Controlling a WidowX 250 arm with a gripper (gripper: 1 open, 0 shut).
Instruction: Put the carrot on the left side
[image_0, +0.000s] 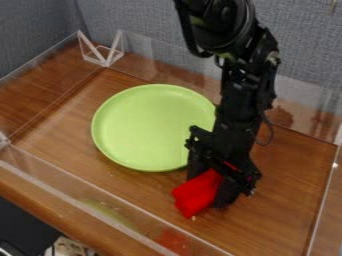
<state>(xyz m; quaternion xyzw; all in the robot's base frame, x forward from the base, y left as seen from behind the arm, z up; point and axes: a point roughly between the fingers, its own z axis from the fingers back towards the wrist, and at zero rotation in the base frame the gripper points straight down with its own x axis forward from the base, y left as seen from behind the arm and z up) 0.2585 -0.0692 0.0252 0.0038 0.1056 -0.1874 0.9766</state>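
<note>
The black jaws (222, 182) are closed on the red carrot (197, 193), covering its upper end. The carrot lies on the brown surface (115, 183), near the green plate (152, 128), at about five o'clock from the plate's centre. A white wire frame (100, 47) stands at eleven o'clock from the plate.

The single black arm comes down from above, beyond the red block (199, 193), its upper links bent and a loose cable looping beside them; the wrist points downward, and the pincer (219, 180) hangs low at the block's far end, its fingers closed in around that end, their tips partly hidden
</note>
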